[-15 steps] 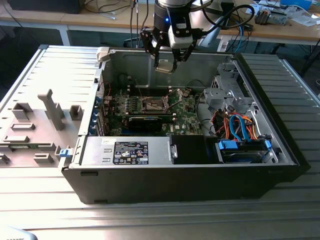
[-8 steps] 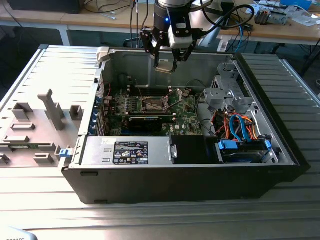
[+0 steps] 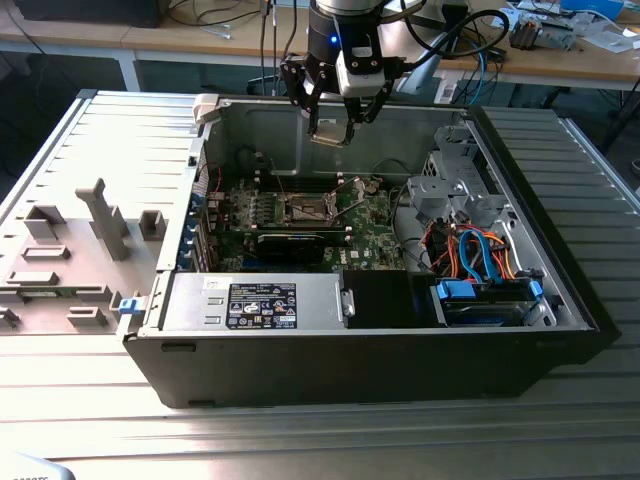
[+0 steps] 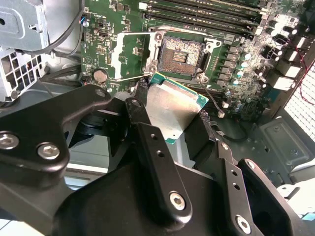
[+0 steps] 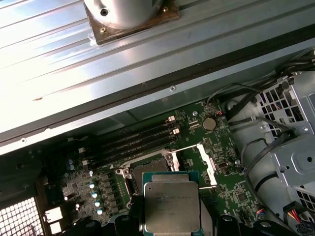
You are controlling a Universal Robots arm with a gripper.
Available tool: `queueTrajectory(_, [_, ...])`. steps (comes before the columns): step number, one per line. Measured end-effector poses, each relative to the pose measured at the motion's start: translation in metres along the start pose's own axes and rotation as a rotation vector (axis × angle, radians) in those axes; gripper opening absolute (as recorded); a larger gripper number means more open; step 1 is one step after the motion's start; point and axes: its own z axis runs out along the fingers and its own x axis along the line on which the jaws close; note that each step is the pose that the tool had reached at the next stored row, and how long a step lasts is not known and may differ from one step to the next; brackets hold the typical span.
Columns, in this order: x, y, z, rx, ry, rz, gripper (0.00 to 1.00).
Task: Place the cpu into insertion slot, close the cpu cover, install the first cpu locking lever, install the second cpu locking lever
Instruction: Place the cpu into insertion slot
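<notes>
An open black computer case (image 3: 400, 360) sits on a ribbed metal bench (image 3: 300, 440). In the exterior view a green circuit board (image 3: 372, 228) lies inside, with a long black card (image 3: 290, 243) at its 7 o'clock, a labelled silver box (image 3: 200, 300) at 6 o'clock, a silver drive cage (image 3: 450, 185) at 3 o'clock, and blue and orange cables (image 3: 478, 252) at 4 o'clock. Grey plastic fixtures (image 3: 105, 222) stand on the bench at the case's 9 o'clock. Both wrist views show memory slots (image 4: 206, 14) (image 5: 135, 139) and a coin battery (image 4: 100, 75) (image 5: 209, 123) on the board.
</notes>
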Motion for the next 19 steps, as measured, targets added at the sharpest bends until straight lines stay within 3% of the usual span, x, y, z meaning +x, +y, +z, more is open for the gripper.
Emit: queueTrajectory(19, [0.0, 0.0, 0.0, -0.0002, -0.001, 0.012, 0.54])
